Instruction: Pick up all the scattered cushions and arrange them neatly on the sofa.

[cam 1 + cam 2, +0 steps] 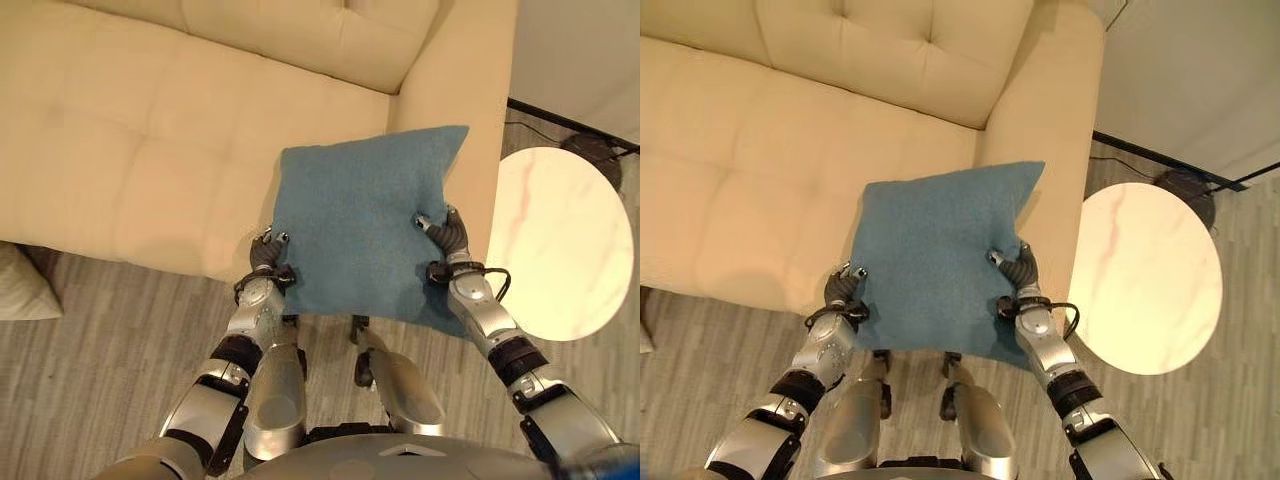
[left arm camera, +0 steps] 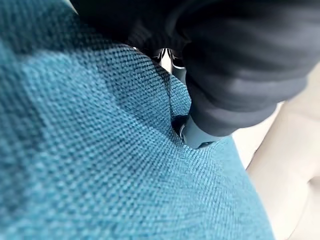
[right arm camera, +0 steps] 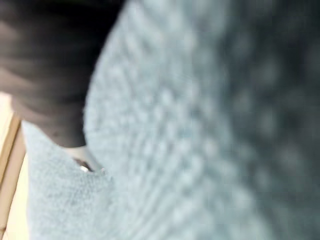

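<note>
A square blue cushion (image 1: 362, 225) hangs in front of me over the front edge of the cream sofa (image 1: 150, 150), near its right armrest. My left hand (image 1: 267, 252) grips the cushion's left edge, its thumb (image 2: 197, 135) pressed into the weave. My right hand (image 1: 447, 236) pinches the right edge, denting the cloth there. The cushion's blue fabric (image 3: 210, 130) lies close against the right hand in the right wrist view. A pale cushion (image 1: 22, 285) lies on the floor at the far left.
A round white marble-look side table (image 1: 560, 240) stands right of the sofa's armrest (image 1: 470, 90). Grey wood-plank floor (image 1: 100, 380) runs along the sofa front. The sofa's seat and tufted back (image 1: 890, 50) are bare.
</note>
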You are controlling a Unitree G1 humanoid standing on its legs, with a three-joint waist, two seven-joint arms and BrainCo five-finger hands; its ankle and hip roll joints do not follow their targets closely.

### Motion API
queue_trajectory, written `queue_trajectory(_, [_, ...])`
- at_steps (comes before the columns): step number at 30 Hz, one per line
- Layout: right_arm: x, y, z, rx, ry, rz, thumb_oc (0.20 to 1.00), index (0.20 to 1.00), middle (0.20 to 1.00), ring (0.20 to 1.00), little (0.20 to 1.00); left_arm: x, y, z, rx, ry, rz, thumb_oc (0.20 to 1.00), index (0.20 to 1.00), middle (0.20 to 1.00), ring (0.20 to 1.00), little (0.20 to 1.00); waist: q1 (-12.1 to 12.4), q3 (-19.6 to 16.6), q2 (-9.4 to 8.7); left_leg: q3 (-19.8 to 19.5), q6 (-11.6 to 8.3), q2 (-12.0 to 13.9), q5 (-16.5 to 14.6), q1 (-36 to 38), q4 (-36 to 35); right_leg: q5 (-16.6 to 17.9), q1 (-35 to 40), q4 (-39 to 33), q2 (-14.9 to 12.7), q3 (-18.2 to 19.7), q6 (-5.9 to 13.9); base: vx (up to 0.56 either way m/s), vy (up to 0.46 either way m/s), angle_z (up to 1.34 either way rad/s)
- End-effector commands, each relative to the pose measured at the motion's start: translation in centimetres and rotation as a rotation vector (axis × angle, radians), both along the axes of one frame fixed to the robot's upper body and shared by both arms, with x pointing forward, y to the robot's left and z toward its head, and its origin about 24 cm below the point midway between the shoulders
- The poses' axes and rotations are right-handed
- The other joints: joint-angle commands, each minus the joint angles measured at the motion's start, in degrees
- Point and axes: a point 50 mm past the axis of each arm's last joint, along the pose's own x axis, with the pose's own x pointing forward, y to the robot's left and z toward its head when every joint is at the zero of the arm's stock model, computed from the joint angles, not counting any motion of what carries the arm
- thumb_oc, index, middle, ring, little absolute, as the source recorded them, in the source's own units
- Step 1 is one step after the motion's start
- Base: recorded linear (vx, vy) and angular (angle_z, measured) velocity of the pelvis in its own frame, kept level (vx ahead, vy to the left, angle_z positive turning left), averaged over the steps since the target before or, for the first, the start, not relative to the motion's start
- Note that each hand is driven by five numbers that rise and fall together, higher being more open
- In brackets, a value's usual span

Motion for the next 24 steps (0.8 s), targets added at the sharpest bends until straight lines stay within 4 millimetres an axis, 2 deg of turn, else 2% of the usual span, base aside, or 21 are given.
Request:
queue_trajectory(1, [-0.3,2.1,1.9,0.041,-0.124,0.066,0.200,0.200,0.200,0.200,0.200,1.6,-3.4,3.4,-0.076,-0.204,-0.094,0.200,0.200,0.200,0.200,0.200,0.23,-4.59,-3.01,-1.91,-1.56,0.12,-5.57,1.86,0.43,-0.75,-0.86,1.14,-3.88,-1.43,4.60,0.07,-0.045,0.19])
queue_trajectory(3, [-1.2,0.4,1.8,-0.013,-0.140,0.029,0.200,0.200,0.200,0.200,0.200,-0.4,-2.9,2.6,-0.091,-0.204,-0.096,0.200,0.200,0.200,0.200,0.200,0.16,-6.96,-1.37,-2.33,-1.48,0.22,-6.40,4.77,0.29,-2.59,2.32,1.35,-3.37,-1.39,4.24,0.11,-0.067,0.11])
queue_trajectory(7, [-2.4,-0.6,1.9,-0.014,-0.164,0.003,0.200,0.200,0.200,0.200,0.200,-2.7,-2.5,1.4,-0.135,-0.185,-0.096,0.200,0.200,0.200,0.200,0.200,0.22,-9.22,0.88,-3.28,-1.96,0.81,-6.15,7.07,-0.28,-5.11,5.15,2.06,-2.54,-2.37,3.65,0.05,-0.073,0.13])
queue_trajectory(11, [-3.2,-1.3,1.8,-0.024,-0.167,-0.023,0.200,0.200,0.200,0.200,0.200,-3.9,-2.8,1.6,-0.215,-0.211,-0.102,0.200,0.200,0.200,0.200,0.200,0.55,-10.40,3.22,-5.49,-3.06,1.52,-5.39,7.38,0.51,-7.98,7.35,3.44,-1.68,-4.60,2.39,0.00,-0.096,0.30])
queue_trajectory(14, [-3.3,-1.6,2.0,-0.021,-0.177,-0.033,0.200,0.200,0.200,0.200,0.200,-4.0,-2.9,1.8,-0.241,-0.224,-0.096,0.200,0.200,0.200,0.200,0.200,0.69,-10.46,3.93,-6.81,-3.88,1.63,-4.85,6.70,1.45,-8.59,8.33,3.05,-1.10,-5.84,1.73,-0.04,-0.086,0.57])
queue_trajectory(18, [-3.6,-1.8,2.8,-0.031,-0.222,-0.026,0.200,0.200,0.200,0.200,0.200,-4.0,-3.5,3.1,-0.280,-0.286,-0.112,0.200,0.200,0.200,0.200,0.200,1.34,-10.85,5.36,-9.40,-5.02,1.47,-3.35,4.40,2.66,-9.48,10.26,1.08,-0.12,-8.11,0.81,-0.07,-0.083,0.47])
queue_trajectory(19, [-3.7,-2.2,3.3,-0.032,-0.247,-0.039,0.200,0.200,0.200,0.200,0.200,-3.8,-4.0,4.0,-0.282,-0.324,-0.126,0.200,0.200,0.200,0.200,0.200,1.03,-10.11,5.45,-8.69,-5.40,1.14,-3.36,2.61,4.98,-9.75,10.77,1.06,-0.54,-9.36,0.45,-0.17,-0.003,0.42])
queue_trajectory(21, [-3.5,-2.0,3.9,-0.014,-0.273,-0.045,0.200,0.200,0.200,0.200,0.200,-3.4,-4.6,4.9,-0.295,-0.365,-0.147,0.200,0.200,0.200,0.200,0.200,-0.04,-10.05,5.28,-4.85,-4.51,1.53,-3.97,1.02,7.20,-9.21,10.18,1.04,-1.53,-10.96,0.50,-0.17,0.039,0.79])
queue_trajectory(24, [-3.5,-1.5,4.8,0.024,-0.311,-0.024,0.200,0.200,0.200,0.200,0.200,-3.4,-5.4,5.5,-0.317,-0.396,-0.172,0.200,0.200,0.200,0.200,0.200,-1.48,-10.68,4.55,2.19,-3.07,2.69,-7.98,3.30,10.00,-7.83,10.48,1.08,-3.41,-12.42,1.02,-0.04,0.132,0.82])
